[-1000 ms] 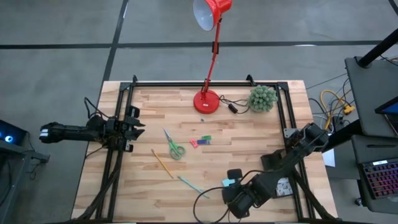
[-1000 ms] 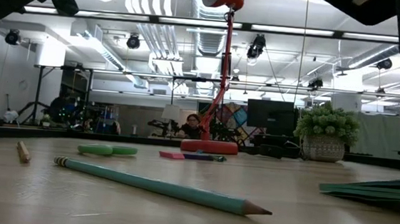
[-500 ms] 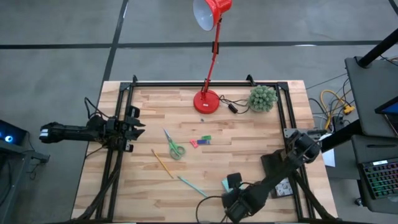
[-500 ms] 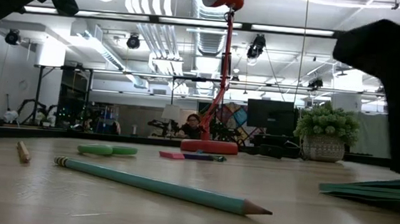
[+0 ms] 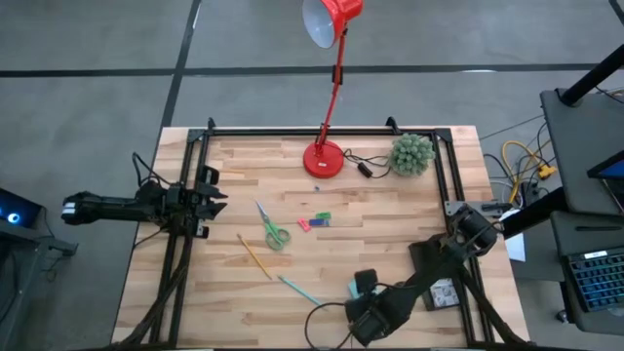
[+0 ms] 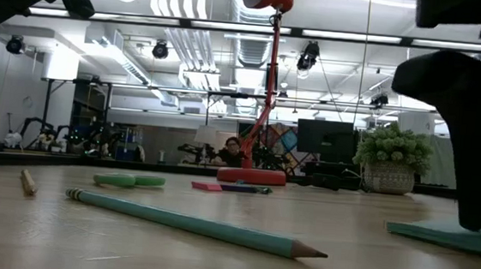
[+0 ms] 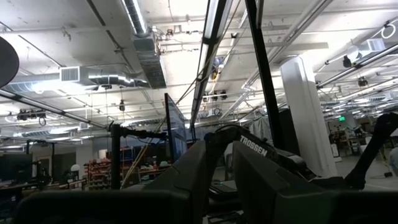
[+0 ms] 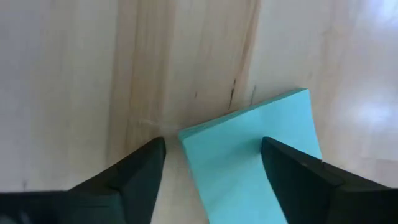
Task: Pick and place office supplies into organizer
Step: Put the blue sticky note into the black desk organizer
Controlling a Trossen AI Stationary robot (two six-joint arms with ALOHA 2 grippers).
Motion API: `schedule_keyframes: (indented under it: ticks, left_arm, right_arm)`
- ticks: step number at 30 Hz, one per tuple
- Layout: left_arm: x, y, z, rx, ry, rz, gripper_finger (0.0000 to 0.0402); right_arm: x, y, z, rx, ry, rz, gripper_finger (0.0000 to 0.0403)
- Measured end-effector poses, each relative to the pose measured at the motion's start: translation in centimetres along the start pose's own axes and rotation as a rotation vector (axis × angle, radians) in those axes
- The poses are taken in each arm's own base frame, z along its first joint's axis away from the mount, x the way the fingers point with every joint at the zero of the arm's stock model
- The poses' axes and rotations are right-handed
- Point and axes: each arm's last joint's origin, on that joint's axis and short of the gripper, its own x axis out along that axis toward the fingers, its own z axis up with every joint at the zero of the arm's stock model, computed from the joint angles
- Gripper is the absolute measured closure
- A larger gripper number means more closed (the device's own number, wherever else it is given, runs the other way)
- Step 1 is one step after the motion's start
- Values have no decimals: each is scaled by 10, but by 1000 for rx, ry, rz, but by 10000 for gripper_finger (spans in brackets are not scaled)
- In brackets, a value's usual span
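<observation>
Teal sticky-note pad [image 8: 249, 155] lies flat; green-handled scissors [image 5: 272, 229], yellow pencil [image 5: 254, 256] and teal pencil [image 5: 298, 290] spread mid-counter.

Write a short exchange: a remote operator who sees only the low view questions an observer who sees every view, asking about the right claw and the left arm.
Operator: A dark shape hangs over something teal at my right. Is the right claw open?
Observer: Yes. The right wrist view shows the right claw open above the sticky-note pad, with one finger on either side of the pad's corner.
Operator: Where is the left arm?
Observer: From above, the left claw sits at the table's left edge by the frame rail, apart from the scissors.
</observation>
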Motion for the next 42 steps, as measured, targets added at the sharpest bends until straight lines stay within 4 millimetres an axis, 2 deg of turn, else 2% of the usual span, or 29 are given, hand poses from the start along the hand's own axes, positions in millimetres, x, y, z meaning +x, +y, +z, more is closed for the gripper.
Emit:
schedule_keyframes:
  ticks: [4,16,22,26,32,38,42]
  left_arm:
    - [0,0,0,0,0,0,336]
    - [0,0,0,0,-2,1,336]
    - [0,0,0,0,-1,0,336]
    - [0,0,0,0,0,0,336]
    - [0,0,0,0,-1,0,336]
    - [0,0,0,0,-1,0,336]
    - [0,0,0,0,0,0,336]
  right_arm:
    - [2,-5,3,11,17,31,199]
    - [8,-9,4,-51,76,99,380]
    - [1,-11,4,-46,74,115,383]
    - [-15,-18,-4,-19,99,81,383]
    - [-54,-28,-14,77,70,26,383]
    - [-91,-28,-28,171,15,24,384]
    - [-110,-22,-44,222,18,28,384]
